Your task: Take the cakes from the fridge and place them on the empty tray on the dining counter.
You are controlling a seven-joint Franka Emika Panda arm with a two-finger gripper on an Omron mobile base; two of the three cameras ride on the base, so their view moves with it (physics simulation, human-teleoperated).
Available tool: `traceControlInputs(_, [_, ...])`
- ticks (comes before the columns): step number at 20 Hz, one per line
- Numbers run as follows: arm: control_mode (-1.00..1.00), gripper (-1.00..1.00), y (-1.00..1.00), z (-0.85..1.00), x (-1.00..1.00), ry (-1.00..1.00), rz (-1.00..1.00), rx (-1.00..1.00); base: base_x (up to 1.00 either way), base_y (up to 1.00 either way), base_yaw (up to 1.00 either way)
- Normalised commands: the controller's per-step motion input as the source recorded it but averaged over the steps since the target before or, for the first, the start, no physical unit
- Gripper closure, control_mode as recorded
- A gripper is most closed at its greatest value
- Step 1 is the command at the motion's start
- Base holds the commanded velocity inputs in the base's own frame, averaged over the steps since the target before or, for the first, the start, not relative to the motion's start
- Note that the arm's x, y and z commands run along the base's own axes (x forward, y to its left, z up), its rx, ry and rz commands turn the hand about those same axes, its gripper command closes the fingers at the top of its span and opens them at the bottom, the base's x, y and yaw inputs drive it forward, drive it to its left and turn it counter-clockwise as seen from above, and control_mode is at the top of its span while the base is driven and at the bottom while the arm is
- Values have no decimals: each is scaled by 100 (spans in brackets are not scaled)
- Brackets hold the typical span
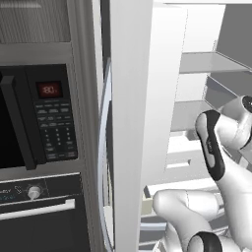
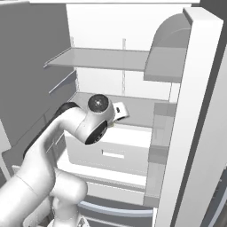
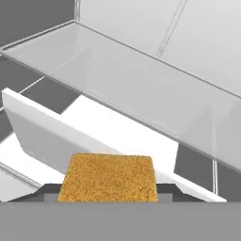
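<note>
End effector [image 3: 108,200] gripping tan-brown square cake [image 3: 109,178] inside open fridge [image 2: 133,80], above white drawers [image 2: 113,148].

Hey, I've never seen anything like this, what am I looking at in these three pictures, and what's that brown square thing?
It is a rendered kitchen with a white robot arm reaching into an open fridge. Two pictures come from cameras on the robot's base, behind the arm on its left and right. The left one also shows a black microwave and an oven beside the fridge. The third comes from a camera on the hand, looking along the gripper. The tan-brown square there is a flat piece of cake, very close to the hand, in front of a glass shelf. The fingertips are on either side of it, so it is gripped.
</note>
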Motion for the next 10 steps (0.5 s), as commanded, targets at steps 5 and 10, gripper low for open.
traceControlInputs(5, [-100, 100, 34, 42, -100, -2, 10, 10, 0, 0, 0])
traceControlInputs(10, [-100, 100, 46, 34, -100, -8, 0, 8, 0, 0, 0])
